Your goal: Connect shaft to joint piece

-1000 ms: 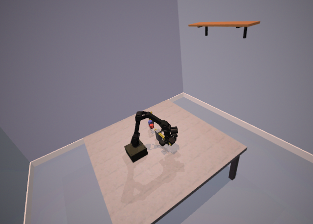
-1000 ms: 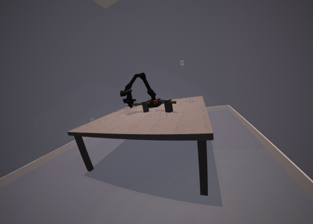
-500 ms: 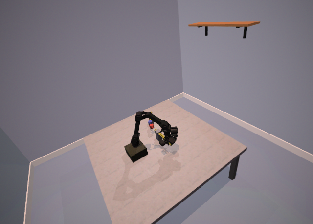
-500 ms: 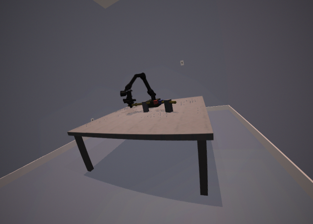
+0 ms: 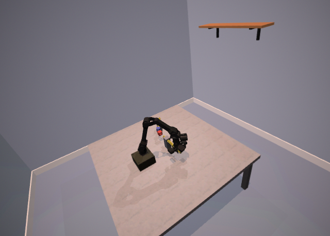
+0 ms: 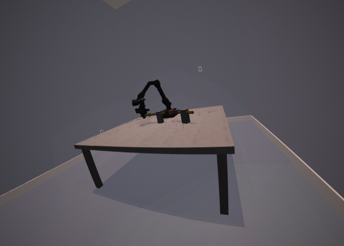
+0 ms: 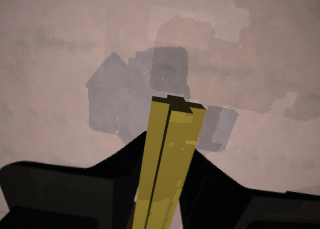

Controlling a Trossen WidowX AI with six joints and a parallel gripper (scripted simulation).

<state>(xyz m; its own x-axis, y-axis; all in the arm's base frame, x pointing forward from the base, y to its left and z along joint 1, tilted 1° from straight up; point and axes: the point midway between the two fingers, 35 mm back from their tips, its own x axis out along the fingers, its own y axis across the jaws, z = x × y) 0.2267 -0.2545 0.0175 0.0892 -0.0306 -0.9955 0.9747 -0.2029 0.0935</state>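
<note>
My gripper (image 7: 161,138) (image 5: 178,148) (image 6: 143,114) is shut on the free end of the yellow second shaft (image 7: 172,154) (image 6: 151,114). In the wrist view the shaft runs up between my two black fingers and ends over the table. The shaft passes through a dark grey block (image 6: 159,117) (image 5: 167,142). Beyond it sits the joint piece with its red part (image 5: 159,132) (image 6: 170,111) and blue part (image 5: 158,128), small and partly behind the arm. The fixed shaft's yellow end (image 6: 190,111) sticks out of the other grey block (image 6: 185,116). How far the second shaft reaches into the joint piece is too small to tell.
The arm's dark base (image 5: 143,160) stands on the pale wooden table (image 5: 213,161) (image 6: 194,138), left of the blocks. An orange wall shelf (image 5: 237,24) hangs high at the back right, far from the work.
</note>
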